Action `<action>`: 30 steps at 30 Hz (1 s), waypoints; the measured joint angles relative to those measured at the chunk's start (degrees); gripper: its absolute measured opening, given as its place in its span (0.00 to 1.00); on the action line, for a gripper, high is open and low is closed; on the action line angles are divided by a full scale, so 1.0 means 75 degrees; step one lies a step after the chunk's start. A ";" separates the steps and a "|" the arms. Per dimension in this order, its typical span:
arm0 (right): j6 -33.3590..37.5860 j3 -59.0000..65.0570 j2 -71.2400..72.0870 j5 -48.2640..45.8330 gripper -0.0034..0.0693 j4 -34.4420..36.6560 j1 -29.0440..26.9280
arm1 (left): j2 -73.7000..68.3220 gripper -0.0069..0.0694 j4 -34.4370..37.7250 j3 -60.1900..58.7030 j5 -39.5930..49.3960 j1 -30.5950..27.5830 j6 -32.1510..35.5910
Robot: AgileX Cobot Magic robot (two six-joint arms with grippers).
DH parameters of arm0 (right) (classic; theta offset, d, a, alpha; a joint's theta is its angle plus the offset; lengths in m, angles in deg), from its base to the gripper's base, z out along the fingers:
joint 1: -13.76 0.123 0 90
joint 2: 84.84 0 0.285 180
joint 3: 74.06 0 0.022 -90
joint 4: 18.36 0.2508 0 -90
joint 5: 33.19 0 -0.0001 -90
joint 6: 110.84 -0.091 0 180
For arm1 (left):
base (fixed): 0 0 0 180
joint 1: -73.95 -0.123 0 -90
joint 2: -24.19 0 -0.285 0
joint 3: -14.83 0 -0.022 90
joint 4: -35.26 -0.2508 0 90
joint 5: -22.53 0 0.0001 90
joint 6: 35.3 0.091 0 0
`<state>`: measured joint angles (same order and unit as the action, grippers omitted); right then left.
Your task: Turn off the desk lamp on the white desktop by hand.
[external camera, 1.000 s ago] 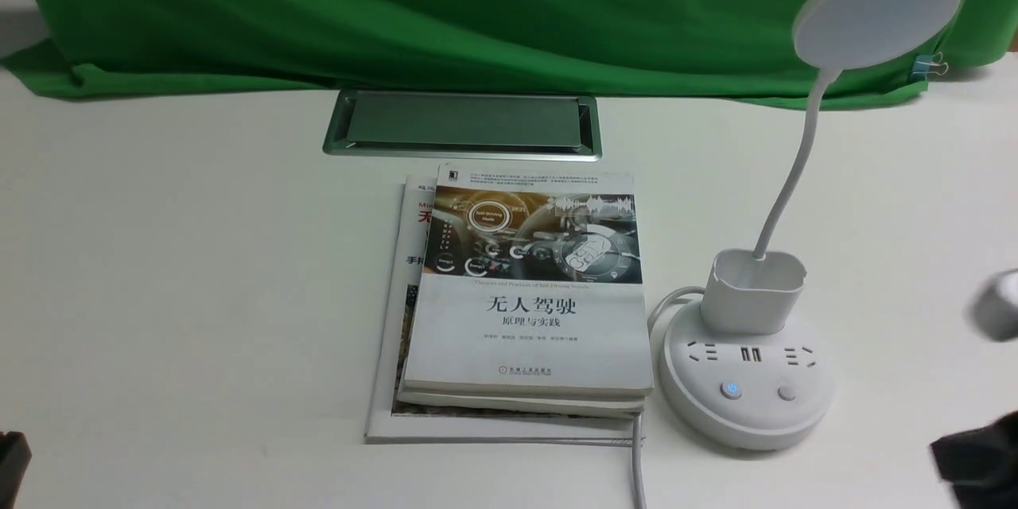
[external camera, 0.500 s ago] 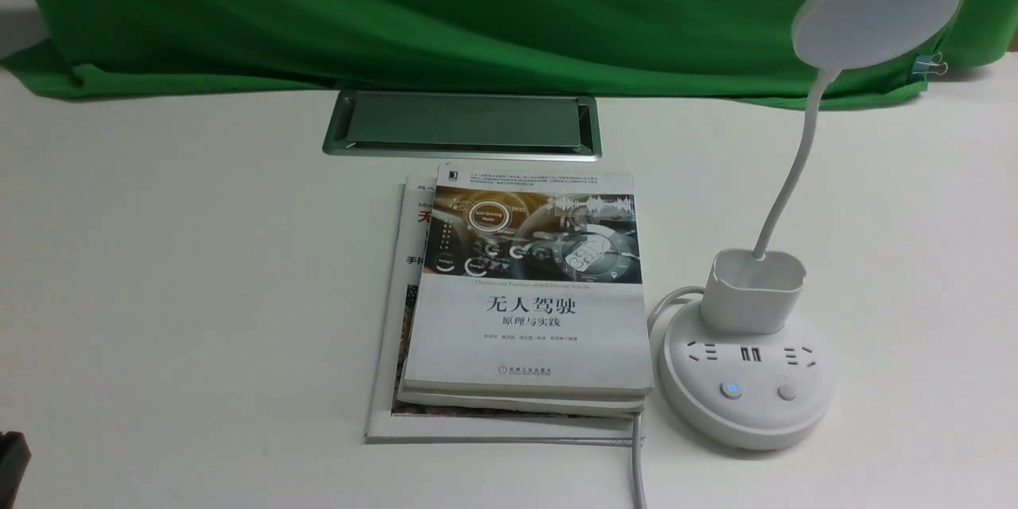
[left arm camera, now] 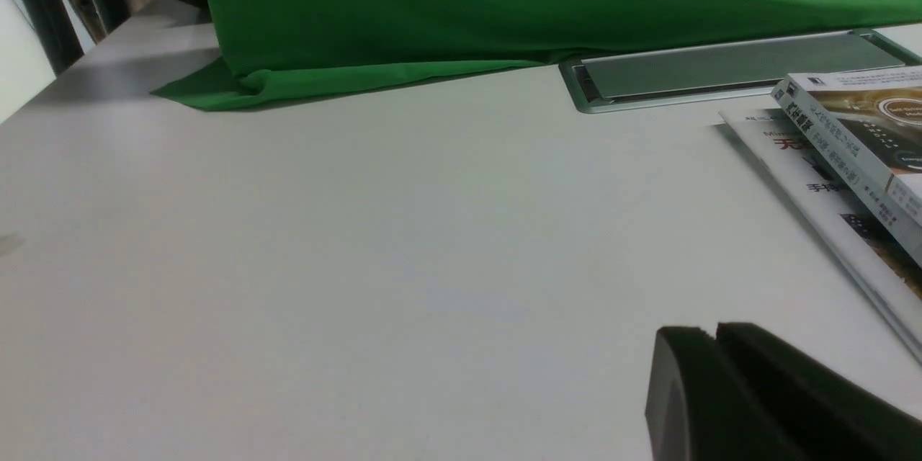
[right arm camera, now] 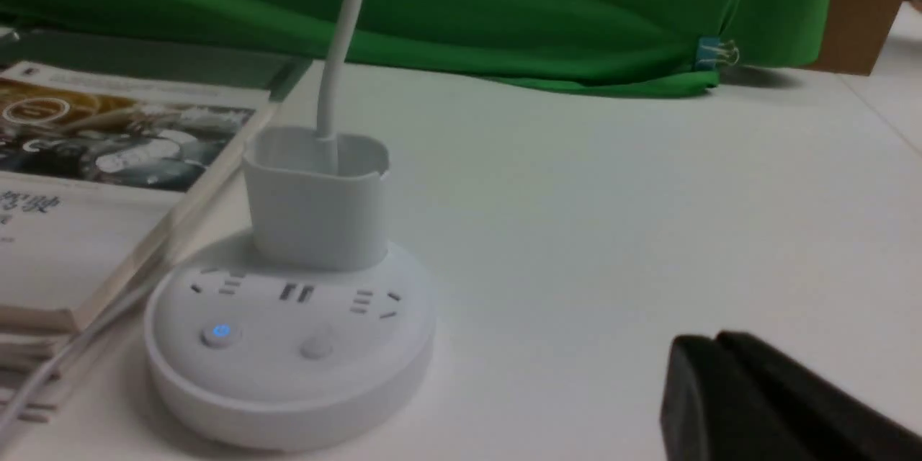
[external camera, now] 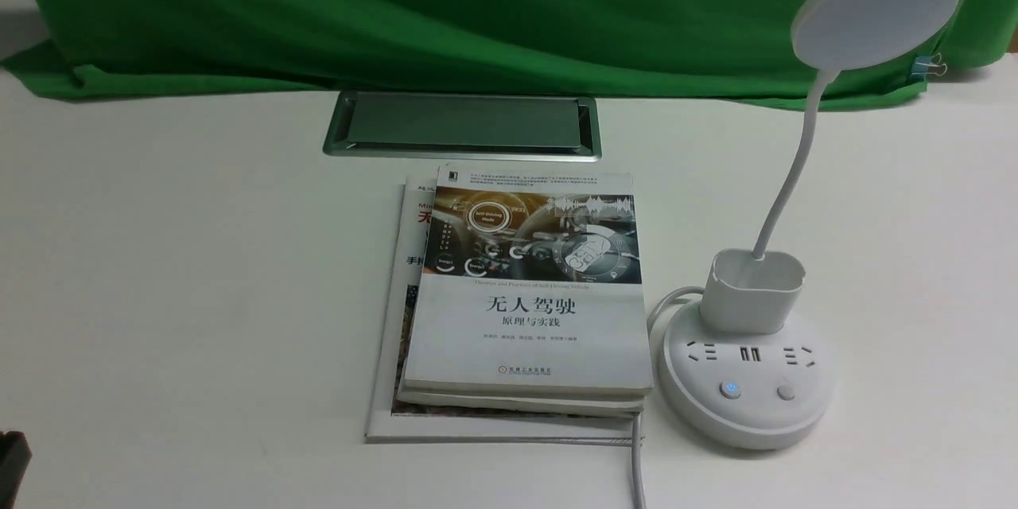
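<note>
The white desk lamp stands on the right of the white desktop (external camera: 199, 254). Its disc head (external camera: 875, 12) is raised on a curved neck above the cup holder (external camera: 751, 290) and the round socket base (external camera: 747, 386). The left button (external camera: 730, 390) on the base glows blue and the right button (external camera: 786, 392) is unlit. In the right wrist view my right gripper (right arm camera: 713, 342) is shut and empty, low over the desktop, apart from the base (right arm camera: 288, 346) and off to its side. My left gripper (left arm camera: 713, 331) is shut and empty, well away from the books, off to their front left.
Two stacked books (external camera: 529, 294) lie just left of the lamp base, and the lamp's cable (external camera: 636, 469) runs along their right edge toward the front. A silver-framed hatch (external camera: 461, 125) sits behind them. Green cloth (external camera: 477, 8) closes the back. A black bit of the left arm (external camera: 12, 457) shows at the front left.
The right gripper and its camera module, at the front view's right edge one second ago, have drawn back out of that view. The lamp, the books and the left arm have not moved.
</note>
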<state>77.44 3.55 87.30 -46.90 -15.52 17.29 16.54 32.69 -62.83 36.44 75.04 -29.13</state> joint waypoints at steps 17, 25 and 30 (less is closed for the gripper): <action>-0.0140 0.0000 0.0000 -0.0082 0.10 0.0000 -0.0006 | 0.0000 0.12 0.0000 0.0000 0.0000 0.0000 -0.0012; -0.0146 0.0000 0.0000 -0.0082 0.10 0.0000 -0.0006 | 0.0000 0.12 0.0000 0.0000 0.0000 0.0000 -0.0004; -0.0146 0.0000 0.0000 -0.0082 0.10 0.0000 -0.0006 | 0.0000 0.12 0.0000 0.0000 0.0000 0.0000 -0.0004</action>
<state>76.34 3.55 87.30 -47.52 -15.52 17.24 16.54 32.69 -62.83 36.44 75.04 -29.16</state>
